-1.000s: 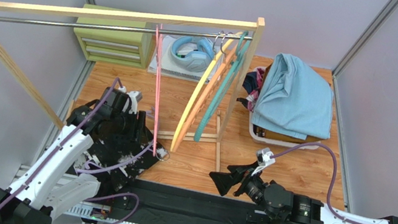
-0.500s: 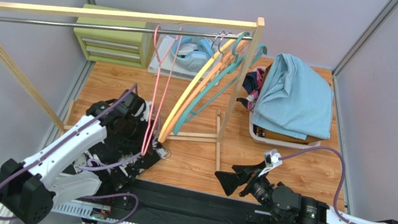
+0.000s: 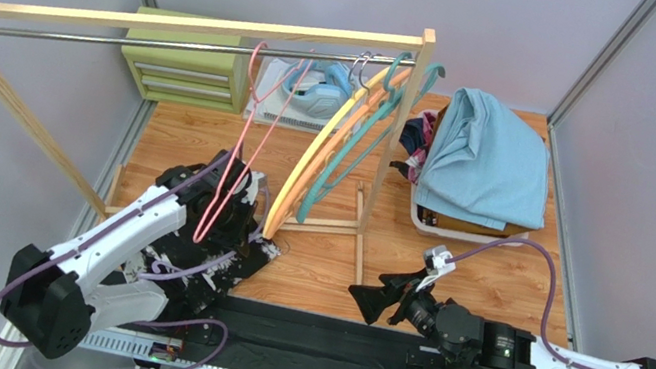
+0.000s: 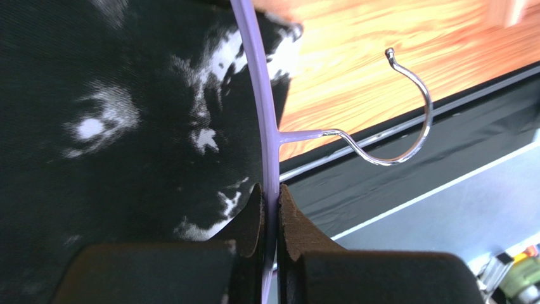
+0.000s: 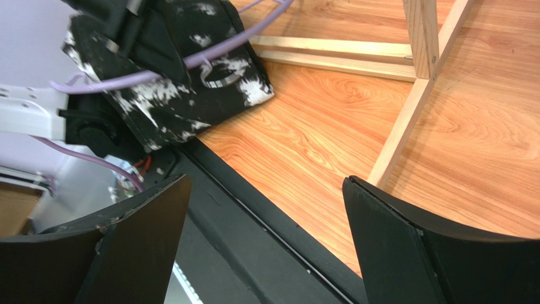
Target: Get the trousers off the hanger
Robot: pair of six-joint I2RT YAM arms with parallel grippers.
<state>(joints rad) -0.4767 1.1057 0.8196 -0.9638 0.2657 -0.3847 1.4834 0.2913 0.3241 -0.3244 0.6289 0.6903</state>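
Note:
The black trousers with white speckles (image 3: pixel 223 257) lie crumpled on the wooden floor under my left arm, and also show in the left wrist view as trousers (image 4: pixel 127 126) and in the right wrist view as trousers (image 5: pixel 184 107). A thin light purple hanger (image 3: pixel 255 101) stands tilted above them, its metal hook (image 4: pixel 409 126) low near the floor. My left gripper (image 3: pixel 241 210) is shut on the hanger's bar (image 4: pixel 264 95) just below the hook's stem. My right gripper (image 3: pixel 373 299) hovers wide open over the floor's near edge, holding nothing.
A wooden rack (image 3: pixel 178 21) carries yellow, orange and teal hangers (image 3: pixel 349 148). Its leg (image 5: pixel 405 126) stands close ahead of my right gripper. A white basket (image 3: pixel 456 231) at the right holds light blue trousers (image 3: pixel 493 163) piled on others. Green drawers (image 3: pixel 190 69) and headphones (image 3: pixel 315 81) sit behind.
My left gripper has closed onto the light purple hanger. The pink hanger has swung and tilted leftward, and the left arm has shifted right. The right gripper barely moved.

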